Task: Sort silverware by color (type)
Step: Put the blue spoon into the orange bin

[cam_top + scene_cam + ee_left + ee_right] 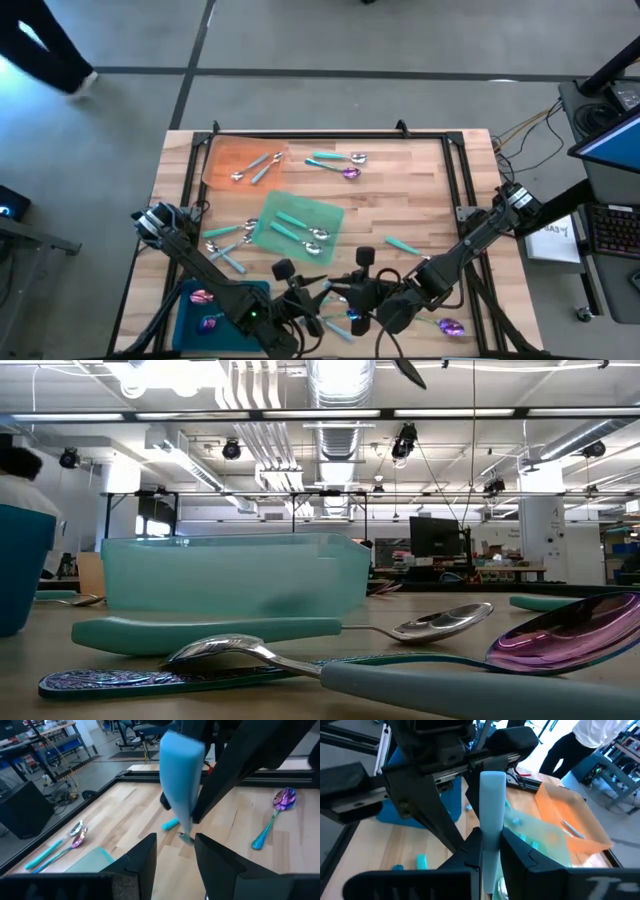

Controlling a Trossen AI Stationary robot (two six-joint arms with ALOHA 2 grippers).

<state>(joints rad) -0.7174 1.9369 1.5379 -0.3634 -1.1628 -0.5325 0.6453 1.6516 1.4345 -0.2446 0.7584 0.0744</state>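
Translucent orange rectangular tray (222,163) at the far left of the wooden slatted surface (420,200) holds two teal-handled, silver-headed spoons (256,167). Translucent green rectangular tray (330,215) at centre holds two more teal-handled spoons (300,229). Dark teal tray (190,305) at the near left corner holds two iridescent purple-headed spoons (203,297). Loose silverware lies on the surface: a far group (340,162), several pieces just left of the green tray (228,238), one teal handle (403,244) at right, and a purple-headed spoon (450,326) near the front edge. Right gripper (489,851) is clenched on an upright teal-handled utensil (492,815); left gripper (175,851), fingers parted, is grasping nothing. No legible writing.
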